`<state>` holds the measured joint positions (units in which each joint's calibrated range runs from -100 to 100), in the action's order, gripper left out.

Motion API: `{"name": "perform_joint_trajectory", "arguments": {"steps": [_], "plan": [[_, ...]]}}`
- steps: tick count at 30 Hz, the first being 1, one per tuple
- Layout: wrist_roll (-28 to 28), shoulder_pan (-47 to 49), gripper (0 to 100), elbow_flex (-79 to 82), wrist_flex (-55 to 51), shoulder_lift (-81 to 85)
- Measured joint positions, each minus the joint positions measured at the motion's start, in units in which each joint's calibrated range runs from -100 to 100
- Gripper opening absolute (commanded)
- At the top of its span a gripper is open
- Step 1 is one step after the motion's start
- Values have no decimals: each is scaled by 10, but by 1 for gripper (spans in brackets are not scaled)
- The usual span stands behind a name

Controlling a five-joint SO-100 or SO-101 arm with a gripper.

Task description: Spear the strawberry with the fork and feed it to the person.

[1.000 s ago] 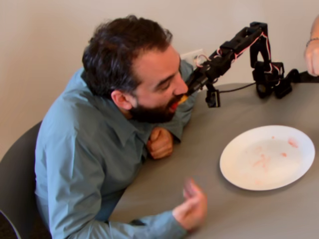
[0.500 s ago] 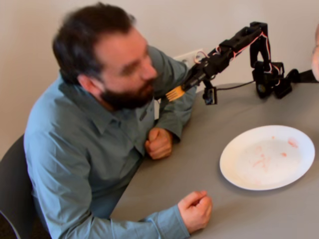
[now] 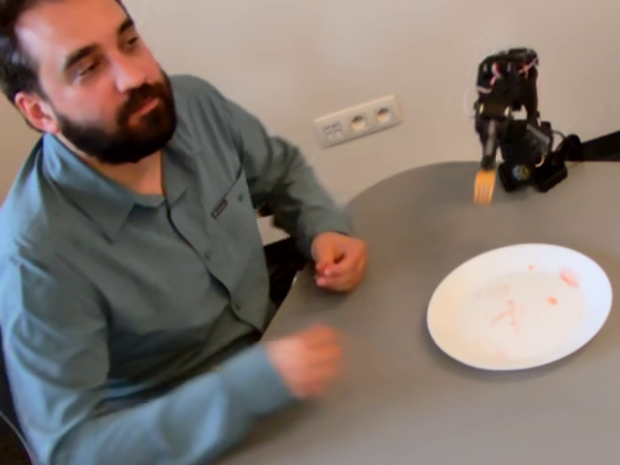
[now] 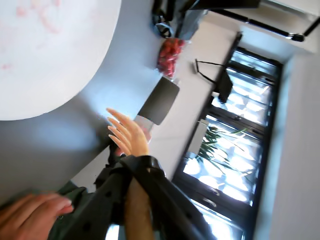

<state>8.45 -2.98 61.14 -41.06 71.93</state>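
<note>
The orange-yellow fork (image 3: 483,184) hangs tines down from my black gripper (image 3: 490,147) at the back right of the grey table, above and behind the white plate (image 3: 455,329). The tines are bare. The gripper is shut on the fork's handle. In the wrist view the fork (image 4: 125,134) points toward the plate (image 4: 75,75), with the gripper (image 4: 133,167) around its handle. The plate holds only pink smears and specks; I cannot make out the strawberry. The person (image 3: 116,242) sits at the left, looking off to the right, both hands on the table.
The person's hands (image 3: 339,262) (image 3: 305,358) rest left of the plate, the nearer one blurred. A wall socket (image 3: 358,120) is behind the table. In the wrist view a bag of red fruit (image 4: 170,55) lies far off, by windows.
</note>
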Motion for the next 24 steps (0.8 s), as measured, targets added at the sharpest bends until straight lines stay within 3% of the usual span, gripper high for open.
{"name": "perform_joint_trajectory", "arguments": {"steps": [5,10,15,24], "plan": [[4,13,2,267,94,238],[-46,13,2,382,175,239],[-109,-10,2,386,184,253],[-83,-15,2,386,169,258]]}}
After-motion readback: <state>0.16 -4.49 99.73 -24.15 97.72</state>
